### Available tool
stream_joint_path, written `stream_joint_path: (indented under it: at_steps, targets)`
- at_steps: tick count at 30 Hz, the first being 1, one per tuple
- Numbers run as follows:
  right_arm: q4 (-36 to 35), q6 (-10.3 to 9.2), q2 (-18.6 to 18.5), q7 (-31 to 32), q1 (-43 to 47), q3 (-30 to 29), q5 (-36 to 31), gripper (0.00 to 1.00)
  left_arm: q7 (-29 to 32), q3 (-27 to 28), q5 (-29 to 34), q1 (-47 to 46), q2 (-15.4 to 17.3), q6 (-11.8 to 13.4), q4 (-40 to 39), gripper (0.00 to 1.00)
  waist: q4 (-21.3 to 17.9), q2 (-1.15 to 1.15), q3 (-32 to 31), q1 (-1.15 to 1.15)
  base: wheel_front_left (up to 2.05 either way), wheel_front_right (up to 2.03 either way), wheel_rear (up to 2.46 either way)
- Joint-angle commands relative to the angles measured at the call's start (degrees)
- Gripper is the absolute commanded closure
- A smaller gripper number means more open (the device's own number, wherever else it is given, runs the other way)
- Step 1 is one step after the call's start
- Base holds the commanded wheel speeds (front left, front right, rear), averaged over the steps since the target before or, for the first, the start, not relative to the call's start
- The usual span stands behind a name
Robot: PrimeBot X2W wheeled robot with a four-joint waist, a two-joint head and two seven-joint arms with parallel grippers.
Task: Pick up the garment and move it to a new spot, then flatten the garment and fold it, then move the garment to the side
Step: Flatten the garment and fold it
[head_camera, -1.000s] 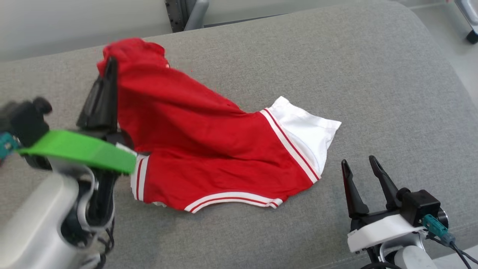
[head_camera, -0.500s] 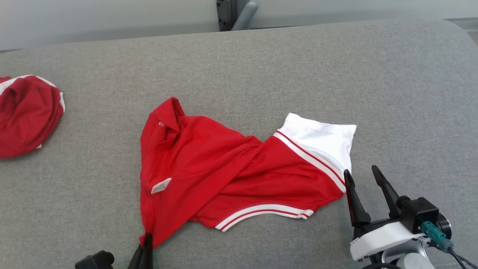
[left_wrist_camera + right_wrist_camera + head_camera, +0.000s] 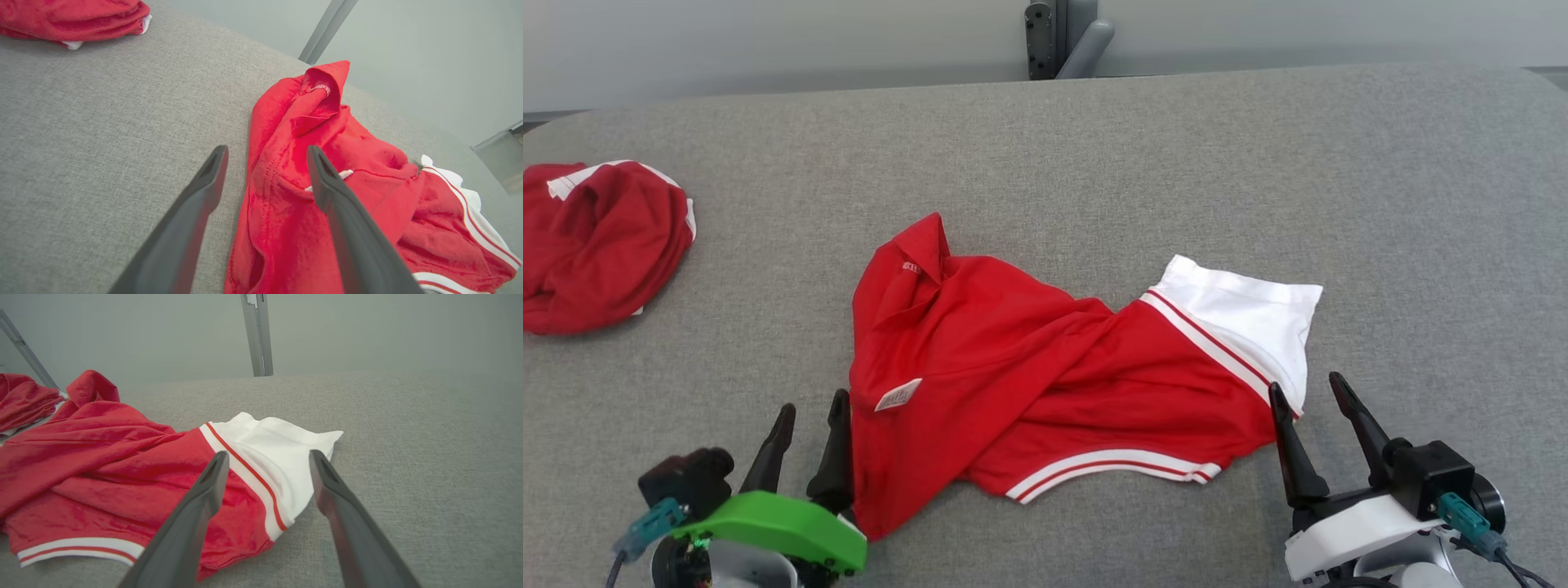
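Our left fingers (image 3: 836, 449) are spread apart and hold nothing. Our right fingers (image 3: 1290, 445) are spread apart and empty too. The red and white shirt (image 3: 1029, 367) lies crumpled between them, close to both.

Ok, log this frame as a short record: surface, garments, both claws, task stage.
surface: grey cloth-covered table
garment: red with white striped trim, crumpled, mid-table
white panel: at the garment's right end
bundle: second red garment, bunched at far left
left claw: open, at the garment's left edge, holding nothing
right claw: open, at the garment's right edge, holding nothing
stage: garment lies loose, not yet flattened or folded
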Motion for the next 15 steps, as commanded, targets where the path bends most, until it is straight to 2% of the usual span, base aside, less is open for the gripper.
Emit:
stream_joint_path:
  at_steps: [1, 5, 7, 9, 15]
  targets:
    - [-0.1, 0.0, -0.2, -0.2, -0.2, 0.0, 0.1, 0.0, 0.5, -0.1, 0.0, -2.0, 0.3, -0.4, 0.5, 0.0, -0.2, 0.69, 0.4, 0.0, 0.0, 0.0, 0.0]
    - [0.1, 0.0, -0.2, -0.2, -1.3, 1.0, 0.7, 0.0, 3.5, -2.5, 2.1, -6.6, 0.4, -0.6, 6.3, 0.0, -1.7, 0.69, 1.0, 0.0, 0.0, 0.0, 0.0]
    - [0.1, 0.0, -0.2, -0.2, -1.5, 1.2, 1.0, 0.0, 4.0, -3.2, 2.6, -8.3, -0.2, -1.5, 7.9, 0.0, -2.6, 0.69, 1.2, 0.0, 0.0, 0.0, 0.0]
    - [-0.1, -0.01, -0.2, -0.2, -1.3, 1.0, 1.1, 0.0, 4.3, -3.1, 1.4, -8.8, -0.7, -2.6, 8.5, 0.0, -3.3, 0.69, 1.3, 0.0, 0.0, 0.0, 0.0]
    - [-0.1, 0.0, -0.2, -0.2, -0.2, 0.5, 0.7, 0.0, 5.0, -2.4, 0.0, -6.9, 1.1, -3.7, 6.3, 0.0, -4.7, 0.69, 1.3, 0.0, 0.0, 0.0, 0.0]
